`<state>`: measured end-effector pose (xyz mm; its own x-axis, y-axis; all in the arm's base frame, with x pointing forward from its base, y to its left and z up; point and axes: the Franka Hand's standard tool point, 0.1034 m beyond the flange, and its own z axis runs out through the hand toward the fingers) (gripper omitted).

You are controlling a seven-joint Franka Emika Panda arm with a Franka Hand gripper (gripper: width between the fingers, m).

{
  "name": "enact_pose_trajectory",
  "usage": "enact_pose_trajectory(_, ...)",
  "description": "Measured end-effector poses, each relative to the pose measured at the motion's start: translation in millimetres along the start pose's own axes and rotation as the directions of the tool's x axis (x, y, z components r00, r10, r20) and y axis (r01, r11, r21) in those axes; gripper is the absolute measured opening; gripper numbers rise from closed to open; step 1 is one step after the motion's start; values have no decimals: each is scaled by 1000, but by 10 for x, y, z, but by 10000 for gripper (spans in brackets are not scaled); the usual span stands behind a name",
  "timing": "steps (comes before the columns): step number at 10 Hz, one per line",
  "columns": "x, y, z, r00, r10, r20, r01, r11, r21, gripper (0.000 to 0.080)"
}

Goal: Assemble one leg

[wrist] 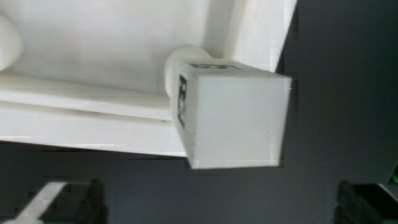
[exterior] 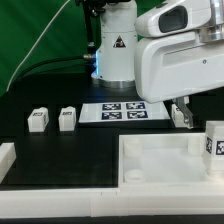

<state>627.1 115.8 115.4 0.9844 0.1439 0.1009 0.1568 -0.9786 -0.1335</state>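
Observation:
A white leg [wrist: 231, 115] with a tag marker stands at a corner of the large white panel [wrist: 98, 95], over a round socket. In the exterior view this leg [exterior: 215, 140] is at the panel's [exterior: 160, 160] right end. My gripper [wrist: 217, 205] is open and empty; its dark fingers [wrist: 71, 200] show at both lower corners of the wrist view, apart from the leg. In the exterior view the gripper [exterior: 180, 114] hangs in front of the panel's near edge. Two more legs [exterior: 38, 120] [exterior: 68, 119] stand on the black table at the exterior view's left.
The marker board [exterior: 122, 110] lies flat behind the panel, in front of the arm's base [exterior: 115, 55]. A low white rail [exterior: 60, 205] runs along the front and the left side of the table.

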Motion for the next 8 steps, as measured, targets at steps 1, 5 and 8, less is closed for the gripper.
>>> enact_pose_trajectory(1, -15, -41, 23, 999, 48, 7, -48, 999, 0, 649)
enact_pose_trajectory(5, -116, -59, 306, 996, 94, 9, -94, 996, 1, 649)
enact_pose_trajectory(8, -116, -30, 309, 995, 97, 10, -97, 995, -1, 649)
